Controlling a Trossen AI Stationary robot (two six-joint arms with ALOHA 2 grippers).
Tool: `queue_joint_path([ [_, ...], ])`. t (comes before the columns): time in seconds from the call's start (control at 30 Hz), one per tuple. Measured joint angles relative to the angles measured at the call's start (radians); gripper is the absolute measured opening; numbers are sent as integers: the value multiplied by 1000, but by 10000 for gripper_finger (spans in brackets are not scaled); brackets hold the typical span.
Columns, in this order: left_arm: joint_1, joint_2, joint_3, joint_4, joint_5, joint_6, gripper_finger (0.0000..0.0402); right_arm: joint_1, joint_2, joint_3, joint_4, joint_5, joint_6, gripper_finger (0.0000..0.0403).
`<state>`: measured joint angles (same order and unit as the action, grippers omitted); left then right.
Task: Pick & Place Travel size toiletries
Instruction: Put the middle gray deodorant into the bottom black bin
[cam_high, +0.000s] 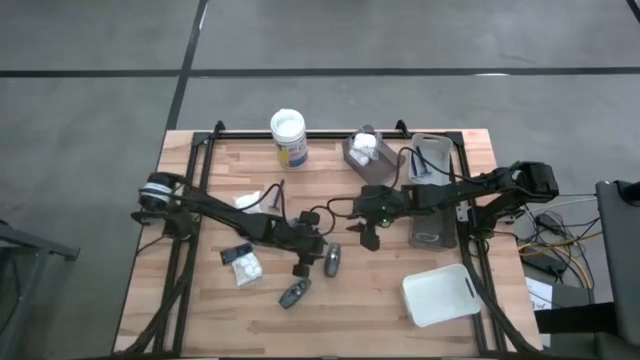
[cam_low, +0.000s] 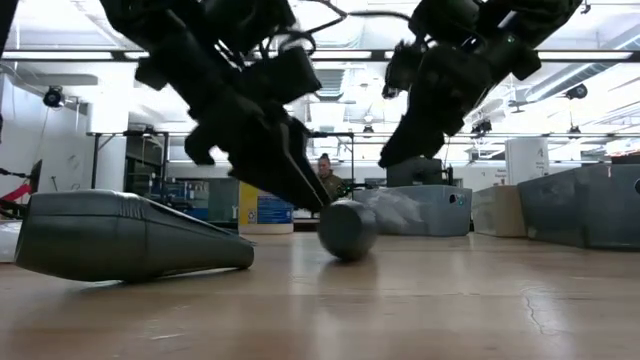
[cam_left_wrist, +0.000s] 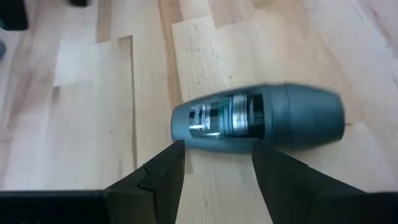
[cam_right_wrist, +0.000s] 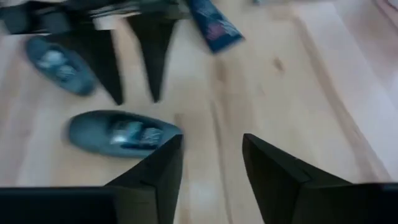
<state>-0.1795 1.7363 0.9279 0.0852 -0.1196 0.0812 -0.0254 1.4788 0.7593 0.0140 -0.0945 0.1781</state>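
The dark grey oval plastic bottle (cam_high: 331, 260) lies on the wooden table (cam_high: 200, 310), seemingly just clear of the parted left gripper (cam_high: 300, 268); nudged, it may roll. The right gripper (cam_high: 367, 238) hovers nearby, jaws apart, empty.

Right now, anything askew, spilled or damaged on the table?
Nothing spilled or visibly damaged. Toiletries lie scattered flat on the wooden table: one dark grey bottle on its side by the open left gripper, another nearer the front, a white packet beside them. The right gripper hangs open and empty.
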Motion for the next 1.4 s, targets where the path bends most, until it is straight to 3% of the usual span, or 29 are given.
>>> queue_joint_path([
  [0.3,0,-112,-56,-41,-3,-5,193,49,27,0,163,-47,-151,239],
  [0.7,1,-374,-301,97,-5,-56,193,124,42,26,188,-48,-331,307],
  [0.97,1,-579,-503,312,-5,-107,193,131,156,157,95,-134,-394,315],
  [1.4,0,-807,-659,329,4,-134,193,140,376,458,-280,-152,-517,270],
])
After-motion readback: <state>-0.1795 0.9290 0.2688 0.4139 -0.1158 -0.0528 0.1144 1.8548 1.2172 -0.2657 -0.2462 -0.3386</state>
